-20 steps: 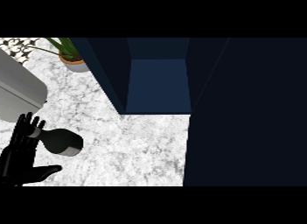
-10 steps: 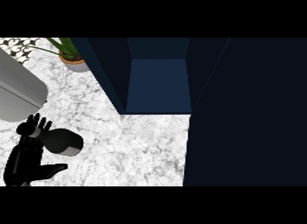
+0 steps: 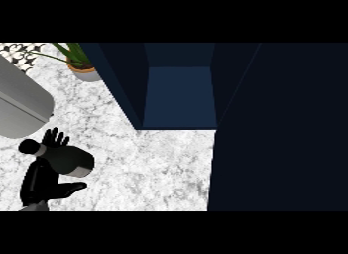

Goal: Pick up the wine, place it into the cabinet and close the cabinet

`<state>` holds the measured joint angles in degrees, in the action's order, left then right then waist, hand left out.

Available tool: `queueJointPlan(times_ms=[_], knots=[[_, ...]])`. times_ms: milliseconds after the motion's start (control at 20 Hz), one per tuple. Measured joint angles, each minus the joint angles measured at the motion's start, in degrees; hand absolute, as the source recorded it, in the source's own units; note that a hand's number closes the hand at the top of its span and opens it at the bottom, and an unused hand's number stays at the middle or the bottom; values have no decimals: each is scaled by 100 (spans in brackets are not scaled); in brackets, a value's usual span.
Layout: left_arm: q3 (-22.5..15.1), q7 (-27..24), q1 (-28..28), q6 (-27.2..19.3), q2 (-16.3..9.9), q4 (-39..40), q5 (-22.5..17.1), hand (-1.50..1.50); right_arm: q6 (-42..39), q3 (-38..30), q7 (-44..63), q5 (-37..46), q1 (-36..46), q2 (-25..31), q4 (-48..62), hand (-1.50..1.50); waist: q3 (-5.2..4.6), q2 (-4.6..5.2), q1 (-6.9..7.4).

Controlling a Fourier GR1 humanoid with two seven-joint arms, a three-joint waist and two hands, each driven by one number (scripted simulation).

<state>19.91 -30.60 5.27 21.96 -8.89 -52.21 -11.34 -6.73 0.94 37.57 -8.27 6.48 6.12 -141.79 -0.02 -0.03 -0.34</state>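
- The dark glass wine bottle [image 3: 63, 158] stands upright on the white marbled stone counter [image 3: 154, 168] at the near left.
- The robot's black left hand [image 3: 44, 181] sits right at the bottle. Its fingers [image 3: 56, 137] show straight and spread beyond the far side of the bottle, and its thumb [image 3: 70, 187] juts out on the near side. The hand is open, bracketing the bottle rather than curled round it, so I judge the grasp not yet made.
- Spreading fingers and thumb to either side looks meant to let them fold round the bottle's body.
- A grey rounded object stands at the far left. The right hand shows nowhere.
- The dark blue cabinet [image 3: 180, 94] stands open at the far centre, its bare blue floor facing the counter, well apart from the bottle, so the carry goes to the far centre.
- The tall dark panel [image 3: 286, 129] filling the right is probably the open cabinet door, left swung out so the bottle can go in before closing.
- A green potted plant in a tan pot [image 3: 81, 64] stands at the far left, beside the cabinet wall and clear of the likely path.
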Motion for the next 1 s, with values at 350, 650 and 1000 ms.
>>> queueJointPlan(times_ms=[350, 650, 1000], knots=[[47, -165, 288, 155, -60, 434, -163, 150, 9, 160, 36, 10, -99, -101, -25, -150, 0, -4, -5], [-140, -378, 478, 514, -148, 733, -90, 150, 97, 273, 105, 65, -1, -156, -20, -150, 0, -3, -9], [-401, -682, 379, 236, -147, 419, 193, 150, -45, -40, -11, 25, -36, -89, 11, -150, 25, -22, 10]])
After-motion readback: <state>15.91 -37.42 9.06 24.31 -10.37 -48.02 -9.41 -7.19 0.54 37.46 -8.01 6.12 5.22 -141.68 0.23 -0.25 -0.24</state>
